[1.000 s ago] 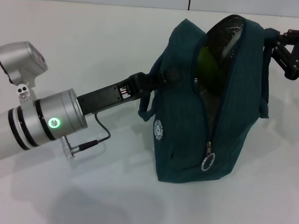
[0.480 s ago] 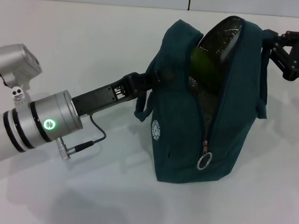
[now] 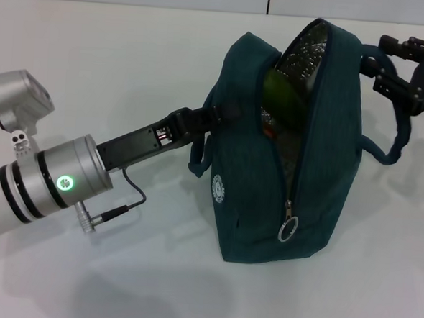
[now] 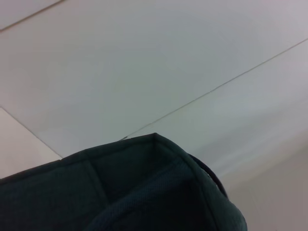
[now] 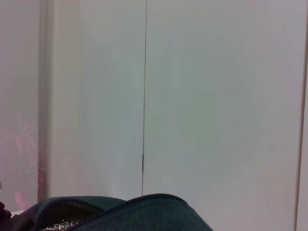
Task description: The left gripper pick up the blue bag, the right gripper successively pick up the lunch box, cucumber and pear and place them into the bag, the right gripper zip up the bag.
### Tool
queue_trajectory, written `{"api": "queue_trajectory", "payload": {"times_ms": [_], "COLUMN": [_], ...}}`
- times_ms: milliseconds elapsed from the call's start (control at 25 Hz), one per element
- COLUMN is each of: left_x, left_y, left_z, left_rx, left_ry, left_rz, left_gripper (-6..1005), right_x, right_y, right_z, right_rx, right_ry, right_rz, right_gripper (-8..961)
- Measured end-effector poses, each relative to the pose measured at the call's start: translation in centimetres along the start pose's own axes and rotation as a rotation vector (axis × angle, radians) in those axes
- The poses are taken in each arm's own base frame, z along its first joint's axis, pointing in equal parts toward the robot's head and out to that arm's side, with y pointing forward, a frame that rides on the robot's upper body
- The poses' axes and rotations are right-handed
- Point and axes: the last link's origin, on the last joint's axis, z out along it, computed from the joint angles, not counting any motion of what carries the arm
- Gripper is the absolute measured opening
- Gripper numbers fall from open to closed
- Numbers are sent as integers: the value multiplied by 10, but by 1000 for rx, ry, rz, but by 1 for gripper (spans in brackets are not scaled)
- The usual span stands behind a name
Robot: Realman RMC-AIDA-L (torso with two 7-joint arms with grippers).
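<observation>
The blue bag [image 3: 318, 187] stands upright mid-table with its zip open and silver lining showing. Its ring zip pull [image 3: 287, 230] hangs low on the front. Inside the mouth I see the green cucumber [image 3: 283, 95] and, under it, a bit of the lunch box [image 3: 270, 128]. The pear is hidden. My left gripper [image 3: 225, 115] is shut on the bag's left side by its handle. At the bag's upper right edge my right gripper [image 3: 383, 65] is open, and the right handle [image 3: 398, 145] droops below it. Bag fabric [image 4: 144, 192] fills the lower part of the left wrist view. The bag's rim [image 5: 144, 211] shows in the right wrist view.
The white table [image 3: 131, 60] spreads all around the bag. My left arm's silver wrist [image 3: 56, 182] with its green light and cable lies across the left side.
The right gripper has opened at the bag's upper right, and the right handle has dropped into a hanging loop. The bag stands more upright; the left arm has drifted slightly left.
</observation>
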Motion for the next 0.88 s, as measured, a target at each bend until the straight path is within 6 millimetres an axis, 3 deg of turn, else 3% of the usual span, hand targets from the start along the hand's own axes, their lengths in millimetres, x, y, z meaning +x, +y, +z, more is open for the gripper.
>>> {"api": "queue_trajectory", "payload": {"times_ms": [120, 320, 520, 880], "left_x": [-1, -1, -2, -3], "left_y": [-1, -1, -2, -3], "left_z": [-2, -3, -7, -11], "left_rx": [4, 5, 11, 17], "left_ry": [8, 17, 28, 47], "left_rz": [-4, -7, -14, -19], "left_gripper": [47, 47, 48, 47], "right_x": [0, -2, -6, -7], "right_y": [2, 6, 15, 44], "right_z": [-3, -8, -17, -38], "right_rx": [-7, -32, -87, -300], "right_ry": [-9, -26, -66, -73], "right_rz": [3, 3, 5, 26], "right_gripper": [316, 551, 698, 697]}}
